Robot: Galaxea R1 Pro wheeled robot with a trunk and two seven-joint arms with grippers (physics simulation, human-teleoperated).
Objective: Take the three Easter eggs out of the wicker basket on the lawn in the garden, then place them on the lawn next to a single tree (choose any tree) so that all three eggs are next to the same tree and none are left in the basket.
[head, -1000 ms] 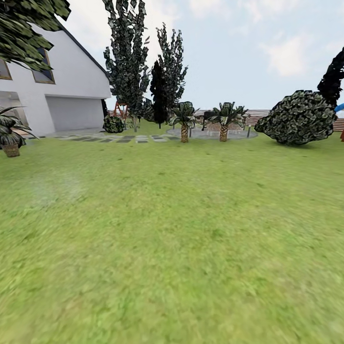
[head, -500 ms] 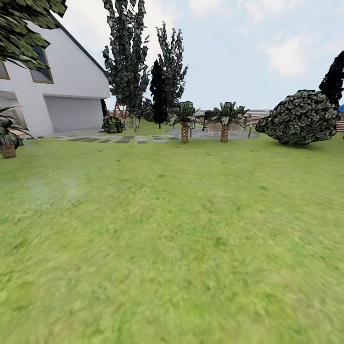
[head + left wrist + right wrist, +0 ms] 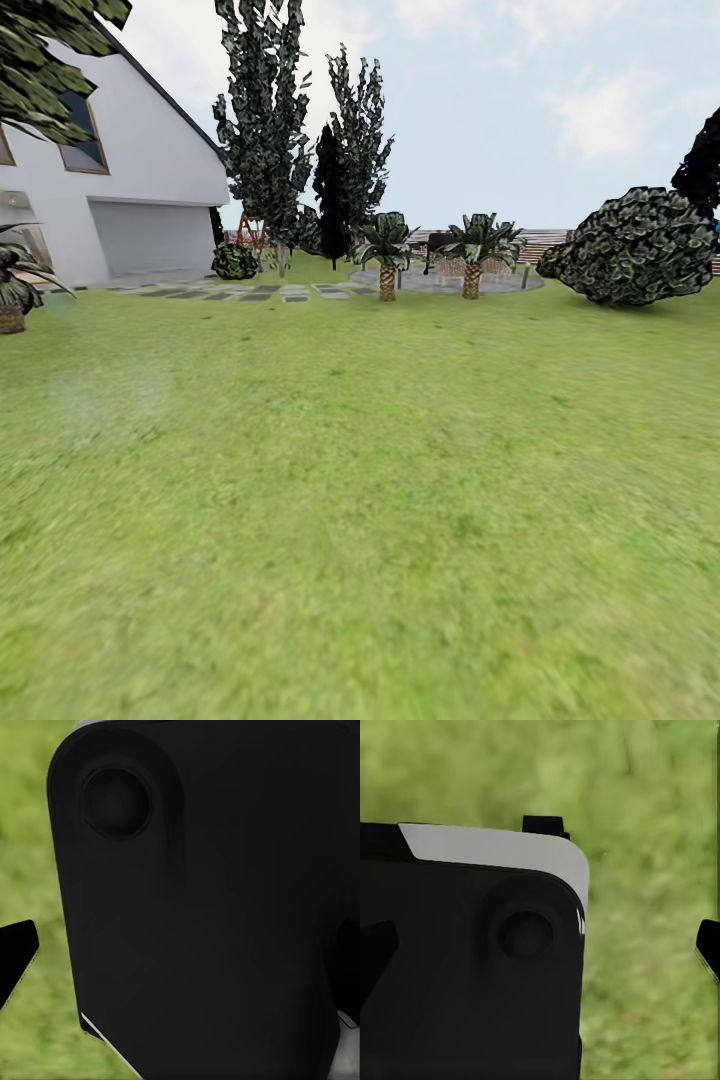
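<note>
The wide green grass lawn (image 3: 360, 520) spans the lower frame, a white house (image 3: 130, 190) upper left; both grippers' finger states cannot be told.

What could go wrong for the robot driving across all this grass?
1. The head view takes in the lawn, the white house, two small palms and a big round bush. If it keeps heading this way, it may lose time hunting for the eggs.
2. Both wrist views are mostly blocked by dark robot parts over grass, so they probably won't help it search.
3. The narrow dark trees ahead can't be the wrong kind, as any tree will do.
</note>
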